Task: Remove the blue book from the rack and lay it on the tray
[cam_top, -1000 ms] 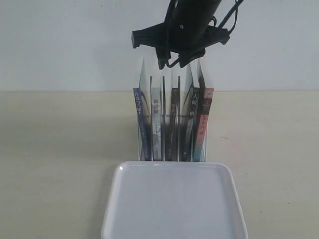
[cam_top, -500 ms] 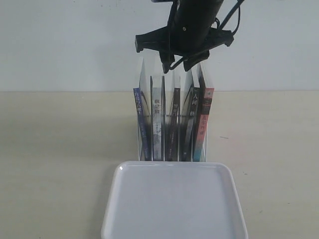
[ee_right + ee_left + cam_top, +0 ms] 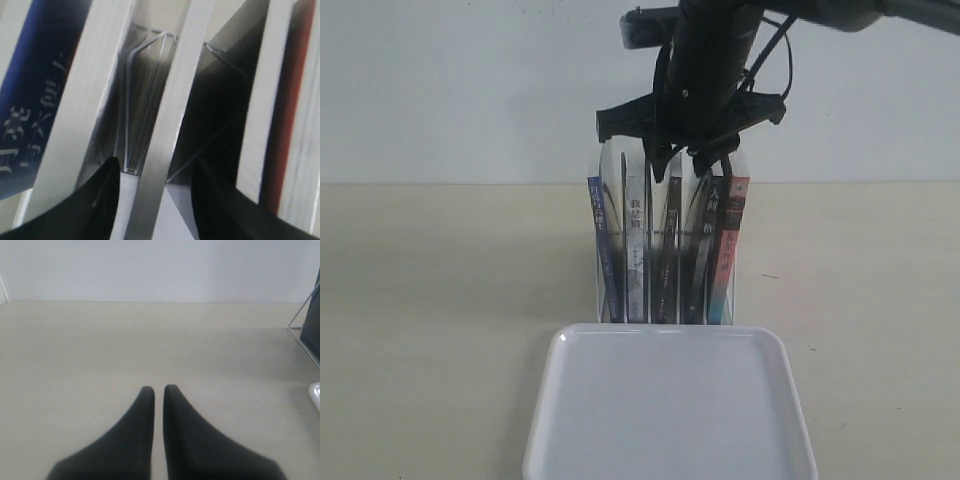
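Right gripper: your black right gripper (image 3: 682, 165) hangs from above at the top of the small upright wire rack (image 3: 666, 150), with its tips dipped among the upper edges of the middle books.
Right jaws: spread. In the right wrist view one white page block runs between the two black fingers (image 3: 102, 200). You cannot tell whether either finger touches it.
Blue book: the thin blue book (image 3: 604, 250), with a dark blue spine and white characters, stands in the rack's outermost slot on the left of the exterior view. It is nearly upright, leans a little, and sits outside the gap between the right fingers. In the right wrist view its blue cover (image 3: 30, 100) lies beyond one finger.
Neighbours: a grey-spined book (image 3: 634, 250) stands just beside the blue one. Next come the dark-spined books (image 3: 668, 240) in the middle slots. A red-and-teal-spined book (image 3: 730, 250) stands at the far end.
Tray: the white glossy rectangular tray (image 3: 670, 420), with rounded corners and a low rim, lies flat on the pale beige table (image 3: 440, 300). It sits just in front of the rack's foot and nothing is on it.
Left gripper: your black left gripper (image 3: 158, 388) sits low over bare tabletop, well away from the books. Only a corner of the rack and a sliver of the tray show at the edge of its view.
Left jaws: drawn almost together with a thin slit between them, pinching nothing.
Backdrop: a plain white wall (image 3: 450, 90) stands behind the table.
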Robot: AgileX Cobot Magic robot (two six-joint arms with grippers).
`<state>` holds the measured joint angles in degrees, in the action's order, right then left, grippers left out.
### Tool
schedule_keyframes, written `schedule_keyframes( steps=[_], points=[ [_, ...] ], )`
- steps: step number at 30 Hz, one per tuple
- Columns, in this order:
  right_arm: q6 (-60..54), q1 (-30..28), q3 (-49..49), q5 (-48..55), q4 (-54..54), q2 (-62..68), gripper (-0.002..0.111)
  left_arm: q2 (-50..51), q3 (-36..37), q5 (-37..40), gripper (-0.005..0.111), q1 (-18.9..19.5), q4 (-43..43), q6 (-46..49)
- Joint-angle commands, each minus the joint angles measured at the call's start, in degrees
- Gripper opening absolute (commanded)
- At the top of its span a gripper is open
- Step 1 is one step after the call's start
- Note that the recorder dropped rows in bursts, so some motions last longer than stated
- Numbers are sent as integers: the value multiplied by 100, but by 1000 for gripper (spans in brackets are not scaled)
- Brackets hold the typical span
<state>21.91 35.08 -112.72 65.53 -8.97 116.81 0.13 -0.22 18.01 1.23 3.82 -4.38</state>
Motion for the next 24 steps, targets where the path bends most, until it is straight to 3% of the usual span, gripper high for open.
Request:
schedule_keyframes(
  steps=[1, 4, 6, 24],
  points=[
    [26, -22, 3, 104, -50, 215, 44, -13, 22, -45, 6, -46, 17, 12],
    [26, -22, 3, 208, -50, 259, 26, -13, 22, -45, 6, -46, 17, 12],
    [-60, -22, 3, 233, -50, 248, 1, -13, 22, -45, 6, -46, 17, 12],
    [-186, -22, -7, -372, -83, -890, 0, -13, 22, -45, 6, -46, 17, 12]
  ],
)
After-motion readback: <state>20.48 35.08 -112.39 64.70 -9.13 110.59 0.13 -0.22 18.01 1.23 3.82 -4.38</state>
